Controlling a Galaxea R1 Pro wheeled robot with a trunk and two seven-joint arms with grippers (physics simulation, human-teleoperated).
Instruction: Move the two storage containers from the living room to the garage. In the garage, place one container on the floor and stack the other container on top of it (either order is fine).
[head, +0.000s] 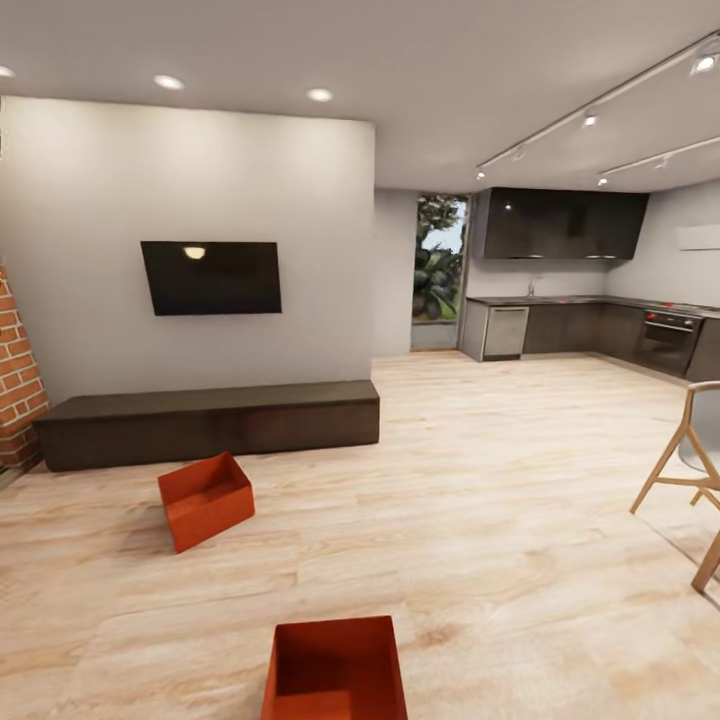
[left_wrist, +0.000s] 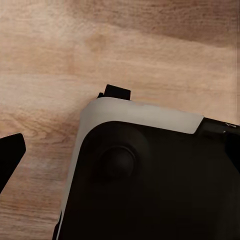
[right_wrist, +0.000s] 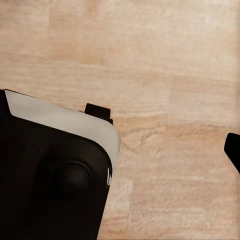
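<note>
Living room, head view: two storage containers on wood plank floor (head: 480, 480). One container (head: 205, 498) just before TV bench (head: 210, 422), angled; other container (head: 335, 672) well nearer, apart. Broad bare planking toward kitchen (head: 590, 325); chair (head: 690, 470) at edge. Wrist views: robot base (left_wrist: 150, 175) over planks; claw openings of both grippers impossible to tell.

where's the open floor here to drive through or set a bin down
The widest bare wood floor runs from the TV bench right toward the kitchen cabinets. A narrower strip lies between the far container and the near container. It is tighter at the right edge by the chair.
</note>
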